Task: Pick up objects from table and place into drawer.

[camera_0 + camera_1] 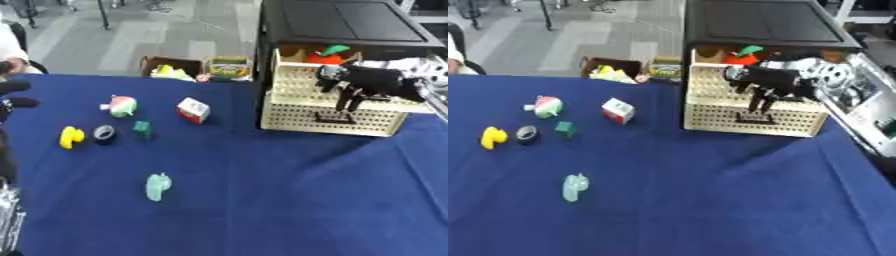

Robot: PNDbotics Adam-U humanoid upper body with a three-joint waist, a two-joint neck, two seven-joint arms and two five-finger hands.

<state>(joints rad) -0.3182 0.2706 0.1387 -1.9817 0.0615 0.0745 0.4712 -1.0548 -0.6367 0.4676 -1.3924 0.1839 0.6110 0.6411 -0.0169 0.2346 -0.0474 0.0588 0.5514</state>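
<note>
Right hand: at 2 o'clock, over the pulled-out cream perforated drawer of the black cabinet, fingers hanging straight, holding nothing
Red and green toy: inside the drawer's far end
Pale green figure: on the blue tablecloth, at 8 o'clock
Left hand: at 9 o'clock edge, finger state unclear

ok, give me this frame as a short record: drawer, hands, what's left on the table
drawer: cream perforated drawer pulled open from black cabinet
in drawer: red item with green top at the back
right hand: right hand over the open drawer, fingers pointing down; nothing visible in it
left hand: left hand at left edge, idle
on table: yellow toy, black ring, dark green block, pink-green toy, red-white cube, pale green toy
</note>
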